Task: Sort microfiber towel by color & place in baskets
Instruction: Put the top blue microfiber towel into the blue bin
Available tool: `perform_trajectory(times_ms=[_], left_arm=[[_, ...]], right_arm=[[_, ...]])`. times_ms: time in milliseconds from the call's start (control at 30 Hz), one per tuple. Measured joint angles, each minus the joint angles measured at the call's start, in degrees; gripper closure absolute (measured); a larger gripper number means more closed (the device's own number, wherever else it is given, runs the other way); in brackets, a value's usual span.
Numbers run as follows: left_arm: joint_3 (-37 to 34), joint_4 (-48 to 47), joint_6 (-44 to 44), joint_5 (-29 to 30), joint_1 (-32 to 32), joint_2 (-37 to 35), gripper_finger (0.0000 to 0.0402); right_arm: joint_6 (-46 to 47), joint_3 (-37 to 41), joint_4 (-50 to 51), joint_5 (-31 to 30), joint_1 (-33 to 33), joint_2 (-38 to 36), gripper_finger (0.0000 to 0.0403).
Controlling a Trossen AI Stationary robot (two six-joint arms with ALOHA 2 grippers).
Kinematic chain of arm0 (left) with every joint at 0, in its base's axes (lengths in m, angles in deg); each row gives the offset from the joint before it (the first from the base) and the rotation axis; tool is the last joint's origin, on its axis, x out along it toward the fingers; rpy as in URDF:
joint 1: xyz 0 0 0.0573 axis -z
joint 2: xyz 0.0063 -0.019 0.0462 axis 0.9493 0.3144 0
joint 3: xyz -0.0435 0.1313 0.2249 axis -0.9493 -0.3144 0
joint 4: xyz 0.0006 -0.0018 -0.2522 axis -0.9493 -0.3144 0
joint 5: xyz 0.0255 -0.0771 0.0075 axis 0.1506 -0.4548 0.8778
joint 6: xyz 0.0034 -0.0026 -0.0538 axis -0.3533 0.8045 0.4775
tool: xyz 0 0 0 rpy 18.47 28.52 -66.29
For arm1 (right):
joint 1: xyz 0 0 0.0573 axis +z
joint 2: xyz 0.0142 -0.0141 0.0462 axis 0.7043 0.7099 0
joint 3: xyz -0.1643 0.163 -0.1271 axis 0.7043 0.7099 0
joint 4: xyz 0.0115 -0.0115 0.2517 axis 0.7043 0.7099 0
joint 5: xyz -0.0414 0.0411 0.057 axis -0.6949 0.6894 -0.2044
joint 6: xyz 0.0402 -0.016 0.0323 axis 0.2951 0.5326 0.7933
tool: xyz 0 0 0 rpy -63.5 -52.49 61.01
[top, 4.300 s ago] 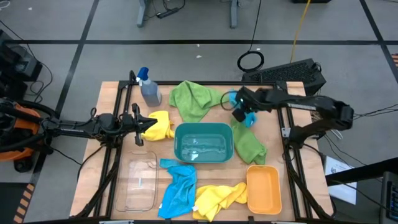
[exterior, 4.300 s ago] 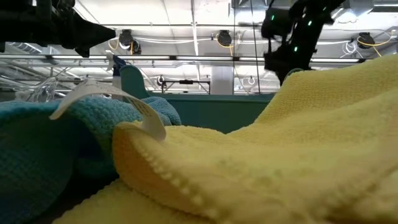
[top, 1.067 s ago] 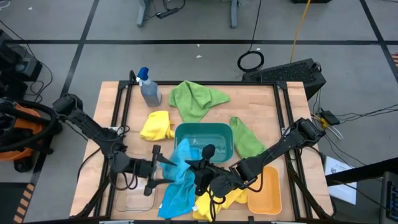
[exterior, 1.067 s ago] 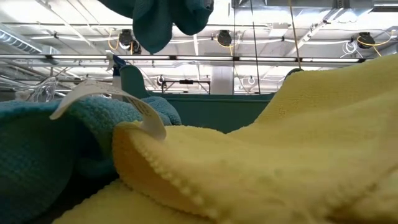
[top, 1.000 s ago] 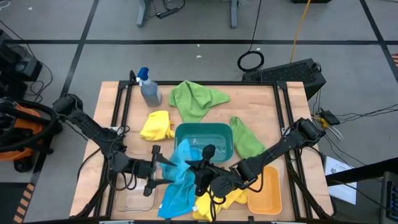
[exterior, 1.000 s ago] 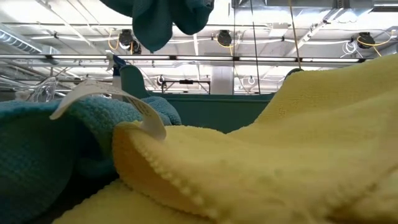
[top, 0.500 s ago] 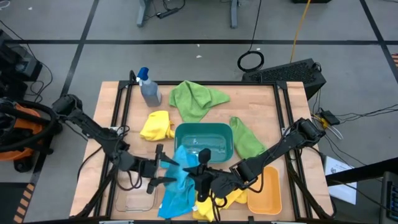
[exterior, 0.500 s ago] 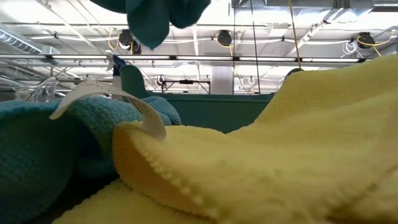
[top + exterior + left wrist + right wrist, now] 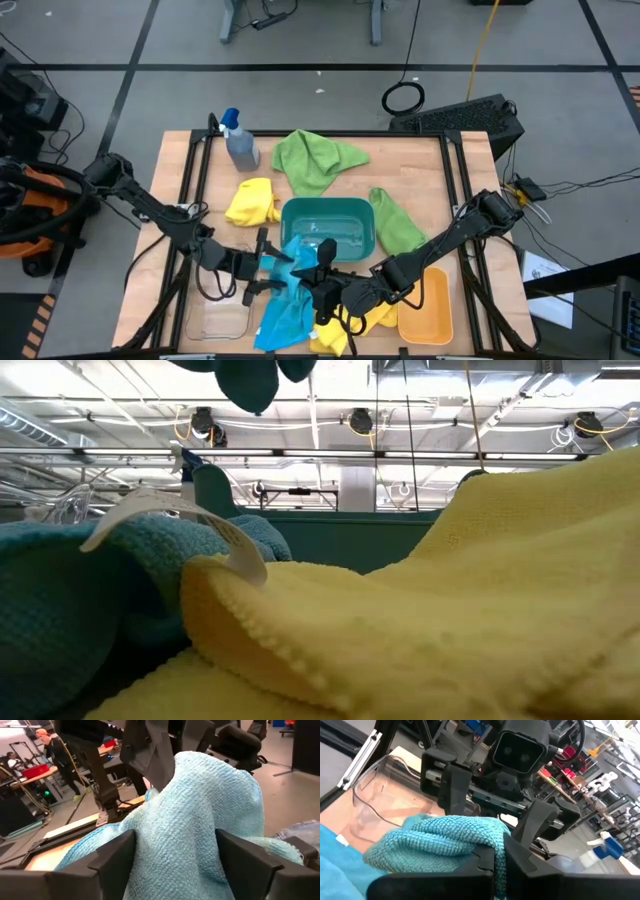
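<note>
One blue towel (image 9: 291, 262) hangs bunched up, just above the other blue towel (image 9: 280, 318). Green towels (image 9: 313, 158) and yellow towels (image 9: 253, 201) lie around the teal basket (image 9: 367, 228).

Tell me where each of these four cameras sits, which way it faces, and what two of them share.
High view: overhead, straight down on the table; both arms show.
Low view: at table-top height, behind a yellow towel; no arm shows.
Left wrist view: on the left arm, facing the blue towel between the left gripper's fingers.
Right wrist view: on the right arm, facing the left gripper; the right gripper pinches the blue towel.
Both wrist views share that blue towel.
</note>
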Motion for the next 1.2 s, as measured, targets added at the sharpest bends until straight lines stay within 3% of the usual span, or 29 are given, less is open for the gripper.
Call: perform_trajectory(times_ms=[167, 400, 600, 800, 1067, 1200], left_arm=[[0.0, 3.5, -1.1, 0.1, -1.3, 1.5, 0.0205], [0.0, 3.6, -4.0, 1.0, -1.6, 1.0, 0.0376], [0.0, 1.9, -4.5, 6.1, -1.3, 0.4, 0.0361], [0.0, 0.2, -4.6, 10.0, -1.2, 0.3, 0.0372], [-0.1, -1.8, -4.1, 12.3, 1.0, -2.8, 0.0368], [-0.1, -3.6, -3.9, 14.7, 2.4, -4.3, 0.0368]], right_arm=[[2.3, 0.0, -2.2, -0.4, -0.1, 0.0, 0.0396], [16.1, 0.0, -0.8, -7.1, -0.3, 0.0, 0.0342], [24.6, 0.0, 2.5, -12.0, 0.0, 0.0, 0.0257], [32.0, 0.0, 6.8, -14.2, 1.2, -0.2, 0.0181], [43.5, 0.0, 17.0, -13.8, 2.3, -1.2, 0.0122], [46.3, 0.0, 17.3, -14.0, 2.5, -1.2, 0.0094]])
